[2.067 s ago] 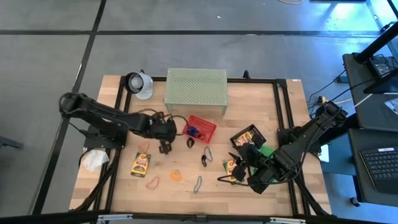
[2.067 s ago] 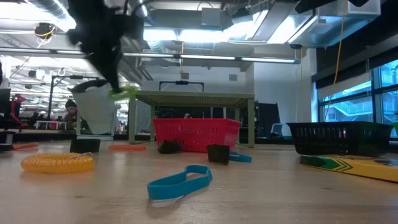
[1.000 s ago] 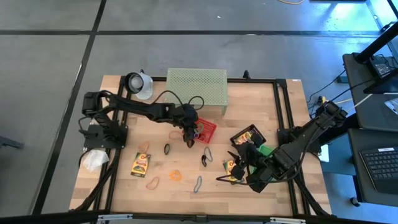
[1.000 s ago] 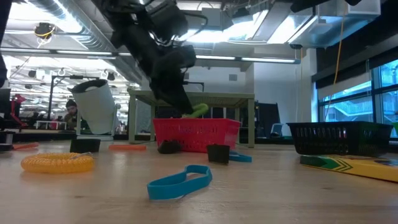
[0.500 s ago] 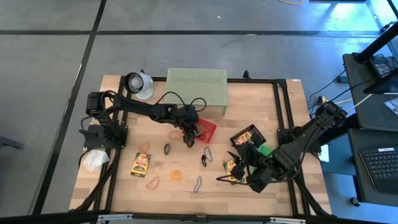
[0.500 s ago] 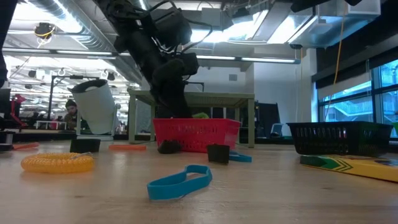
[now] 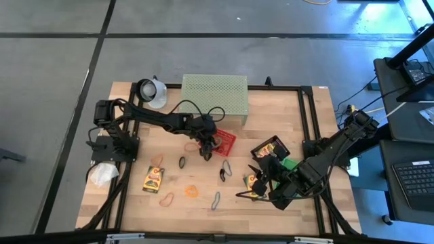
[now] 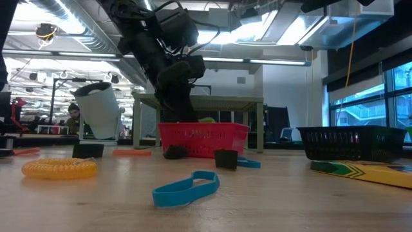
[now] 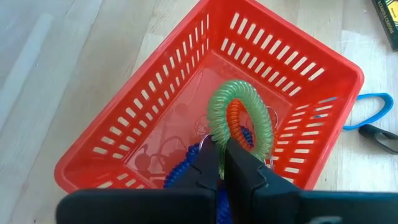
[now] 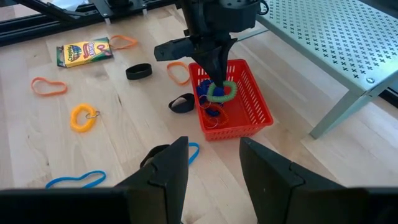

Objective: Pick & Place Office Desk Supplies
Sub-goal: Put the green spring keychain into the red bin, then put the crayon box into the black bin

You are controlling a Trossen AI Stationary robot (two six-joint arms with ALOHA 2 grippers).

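Note:
My left gripper (image 7: 206,148) reaches down into the red basket (image 7: 224,140) at mid-table, shut on a green coil loop (image 9: 241,111). Orange (image 9: 234,118) and blue coils (image 9: 186,169) lie in the basket beneath it. My right gripper (image 10: 214,167) waits open over the table's right near part. Yellow-and-green crayon boxes lie flat: one (image 7: 154,178) left of centre, two (image 7: 271,147) (image 7: 253,183) near the right arm. Orange (image 7: 166,198), yellow (image 7: 192,190), black (image 7: 182,162) and blue (image 7: 215,199) loops lie on the wood. My left gripper pinches the green coil loop between its two fingers at one side of the ring (image 9: 215,129), coming from above and pointing down. The ring sticks out sideways from the fingertips (image 10: 222,91) at about the height of the basket's rim. Whether it rests on the coils below cannot be told.
A pale green perforated shelf (image 7: 213,95) stands just beyond the basket. A white cup (image 7: 150,91) is at the far left, a white wad (image 7: 103,174) at the left edge. A black basket (image 8: 351,142) sits by the right arm. Black rails frame the table.
My left gripper, still shut on the green coil, had swung from the table's left part over to the red basket. In the last second it sank a little, bringing the coil from above the rim down to rim height. Then it stayed still.

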